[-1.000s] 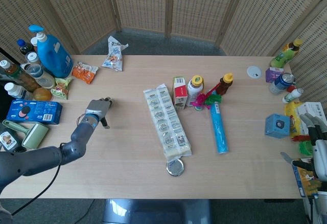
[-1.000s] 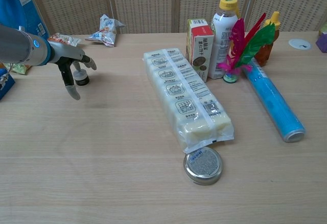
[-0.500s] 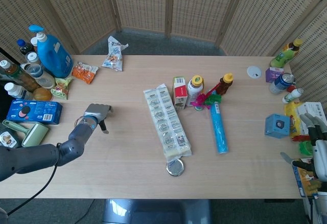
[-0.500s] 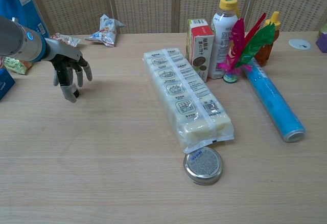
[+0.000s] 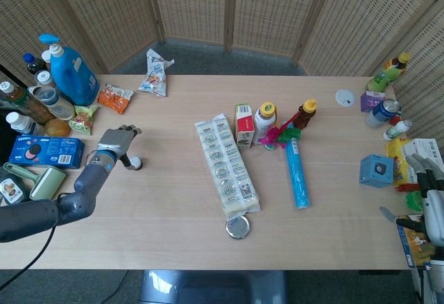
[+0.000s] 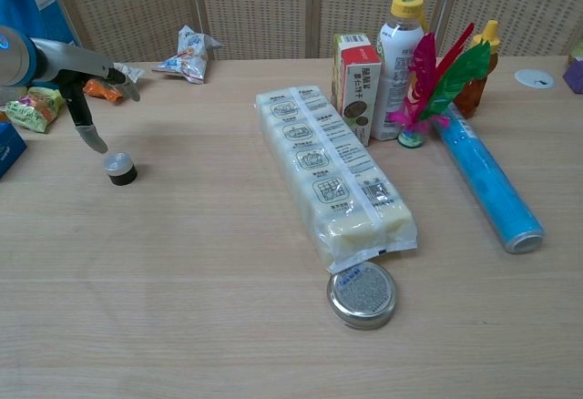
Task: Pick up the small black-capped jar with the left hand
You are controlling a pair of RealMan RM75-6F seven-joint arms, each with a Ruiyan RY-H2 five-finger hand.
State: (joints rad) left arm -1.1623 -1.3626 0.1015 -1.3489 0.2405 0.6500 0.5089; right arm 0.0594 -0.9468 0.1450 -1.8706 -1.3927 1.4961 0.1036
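one jar (image 6: 119, 169) stands inverted, black cap down.

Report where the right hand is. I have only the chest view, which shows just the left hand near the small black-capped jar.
Observer: The right hand hangs off the far right end of the wooden table, fingers apart, holding nothing.
Operator: Now say what lies beyond my frame beside the left arm.
Observer: A pale green lint roller lies in front of the blue rectangular cookie box, left of the left hand.
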